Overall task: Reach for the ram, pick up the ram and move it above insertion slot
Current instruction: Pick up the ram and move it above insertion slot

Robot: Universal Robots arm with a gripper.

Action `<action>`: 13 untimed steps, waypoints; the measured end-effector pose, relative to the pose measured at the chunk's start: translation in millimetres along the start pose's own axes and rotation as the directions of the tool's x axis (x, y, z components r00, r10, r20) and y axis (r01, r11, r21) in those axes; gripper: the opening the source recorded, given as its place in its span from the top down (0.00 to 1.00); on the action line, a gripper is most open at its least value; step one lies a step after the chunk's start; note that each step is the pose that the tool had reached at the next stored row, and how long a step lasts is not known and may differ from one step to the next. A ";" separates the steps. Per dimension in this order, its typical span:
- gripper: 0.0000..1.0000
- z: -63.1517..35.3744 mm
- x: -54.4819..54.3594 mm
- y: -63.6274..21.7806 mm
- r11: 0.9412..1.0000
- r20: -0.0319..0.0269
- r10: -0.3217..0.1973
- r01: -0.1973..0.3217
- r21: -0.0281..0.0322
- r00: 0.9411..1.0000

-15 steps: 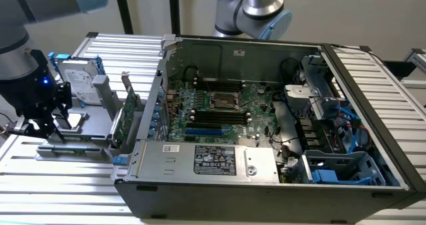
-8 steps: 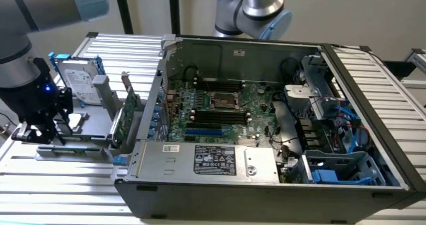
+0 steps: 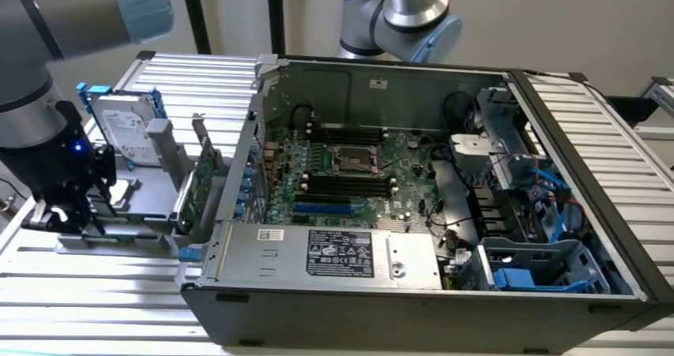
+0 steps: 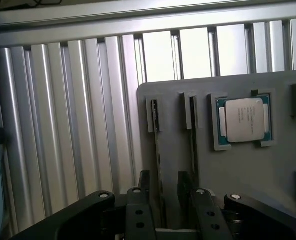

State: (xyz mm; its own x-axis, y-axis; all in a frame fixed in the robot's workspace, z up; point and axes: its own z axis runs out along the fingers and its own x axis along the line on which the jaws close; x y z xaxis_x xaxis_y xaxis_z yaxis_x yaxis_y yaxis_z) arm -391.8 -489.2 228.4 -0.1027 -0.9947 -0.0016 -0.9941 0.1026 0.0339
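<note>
While the spread gripper [image 4: 164, 176], lower left in the exterior view, straddles the ram [image 4: 155, 116], centre it. Pinch flat faces squarely.

A plain pale wall [image 3: 589, 24] rises behind a ribbed silver aluminium tabletop [image 3: 95, 293], thin black upright poles [image 3: 194, 16] standing against it

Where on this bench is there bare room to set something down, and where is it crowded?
Bare slats of the table lie on the near side of the computer case and tray, and past the case at the exterior view's right. Crowded: the tray, holding ram, processor, hard drive and card, with the gripper at the ram.
</note>
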 end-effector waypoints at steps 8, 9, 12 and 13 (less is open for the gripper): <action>0.64 7.2 0.4 -0.4 1.000 -0.001 -0.025 0.025 0.000 1.000; 0.64 7.9 0.4 -0.5 1.000 -0.001 -0.028 0.028 0.000 1.000; 0.64 10.1 0.5 -0.8 0.999 -0.001 -0.036 0.036 0.000 0.999; 0.64 10.8 0.5 -1.0 0.999 -0.001 -0.038 0.038 0.000 0.999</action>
State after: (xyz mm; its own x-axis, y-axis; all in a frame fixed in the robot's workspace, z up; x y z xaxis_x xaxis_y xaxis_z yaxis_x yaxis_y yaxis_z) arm -391.2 -489.8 217.6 -0.0648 -0.9979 -0.0015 -0.9973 0.0647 0.0339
